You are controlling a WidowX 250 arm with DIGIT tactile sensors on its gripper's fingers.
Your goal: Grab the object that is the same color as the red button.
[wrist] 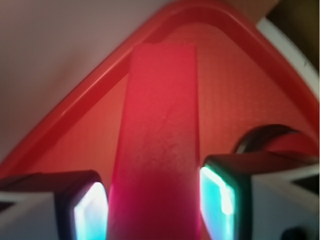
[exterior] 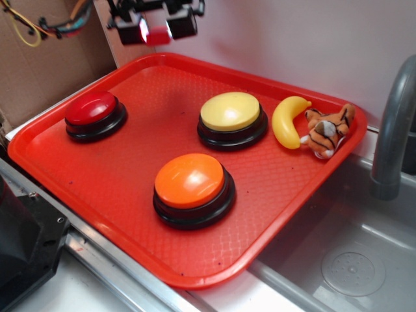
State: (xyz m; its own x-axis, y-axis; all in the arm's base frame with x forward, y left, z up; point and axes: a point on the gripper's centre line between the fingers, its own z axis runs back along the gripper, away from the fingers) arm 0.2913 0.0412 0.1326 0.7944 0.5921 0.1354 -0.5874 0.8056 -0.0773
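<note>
A small red block hangs in the air above the tray's back left corner, clamped between the two glowing pads of my gripper. In the wrist view the red block fills the middle of the picture, long and upright, with my gripper shut on its lower end and both pads pressed to its sides. The red button, a dome on a black base, sits on the tray's left part, below and left of the gripper. Its black edge peeks out at the right of the wrist view.
The large red tray also carries a yellow button, an orange button, a toy banana and a plush tiger at its right edge. A metal sink with a grey faucet lies to the right. Cardboard stands at the back left.
</note>
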